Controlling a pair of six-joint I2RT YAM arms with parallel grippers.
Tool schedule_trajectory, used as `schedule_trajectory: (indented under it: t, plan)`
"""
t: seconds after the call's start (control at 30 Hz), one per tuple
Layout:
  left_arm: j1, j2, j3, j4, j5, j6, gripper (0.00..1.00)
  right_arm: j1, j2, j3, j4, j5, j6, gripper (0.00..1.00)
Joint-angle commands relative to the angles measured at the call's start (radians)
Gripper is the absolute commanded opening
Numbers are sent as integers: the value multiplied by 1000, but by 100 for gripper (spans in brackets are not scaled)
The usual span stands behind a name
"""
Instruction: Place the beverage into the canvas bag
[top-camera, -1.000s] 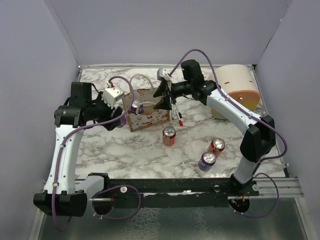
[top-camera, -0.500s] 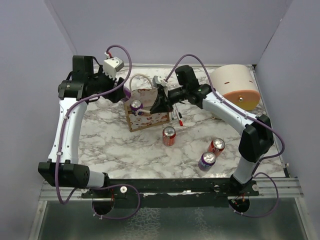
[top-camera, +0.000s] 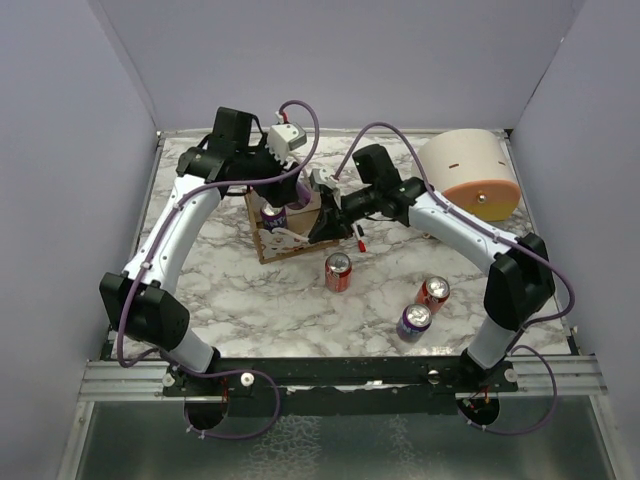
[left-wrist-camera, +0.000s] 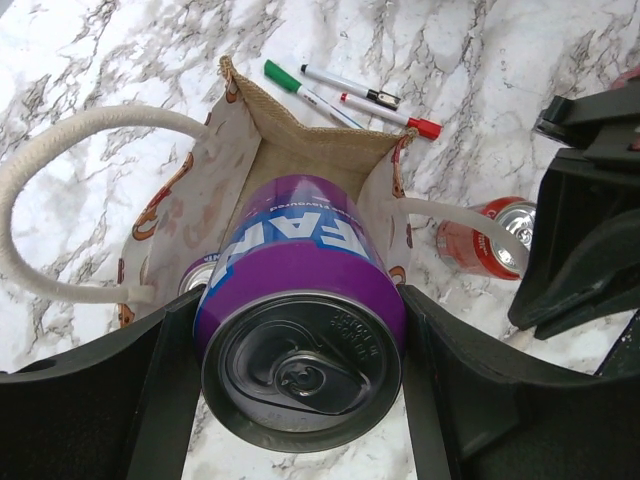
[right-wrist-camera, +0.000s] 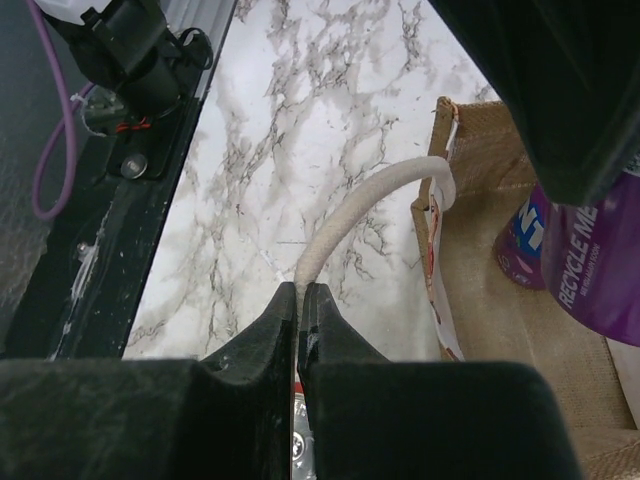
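Observation:
The beverage, a purple can (left-wrist-camera: 300, 300), is clamped sideways between my left gripper's (left-wrist-camera: 300, 390) fingers, its top facing the camera. It hangs just above the open mouth of the canvas bag (left-wrist-camera: 315, 150), a small brown bag (top-camera: 292, 238) with white rope handles. Another purple can (top-camera: 272, 213) stands inside the bag. My right gripper (right-wrist-camera: 302, 295) is shut on one rope handle (right-wrist-camera: 370, 205), holding it out to the bag's right side. In the top view the left gripper (top-camera: 292, 190) is over the bag and the right gripper (top-camera: 322, 215) is at its right edge.
Several markers (left-wrist-camera: 350, 90) lie on the marble just beyond the bag. In front of the bag stands a red can (top-camera: 338, 271), with another red can (top-camera: 434, 292) and a purple can (top-camera: 413, 321) further right. A cream dome container (top-camera: 470, 175) sits at the back right.
The left arm has swung from the bag's left side up and rightward, bringing the purple can over the bag's mouth. The right gripper has closed on the rope handle.

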Motion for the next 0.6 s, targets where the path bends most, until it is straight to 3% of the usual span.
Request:
schedule_trajectory:
  t: [0.0, 0.57]
  plan:
    - [-23, 2, 4, 113, -5, 11, 0, 7, -37, -32, -34, -20, -49, 1]
    - [-77, 134, 5, -41, -28, 186, 0, 7, -82, -79, -43, 1, -91, 1]
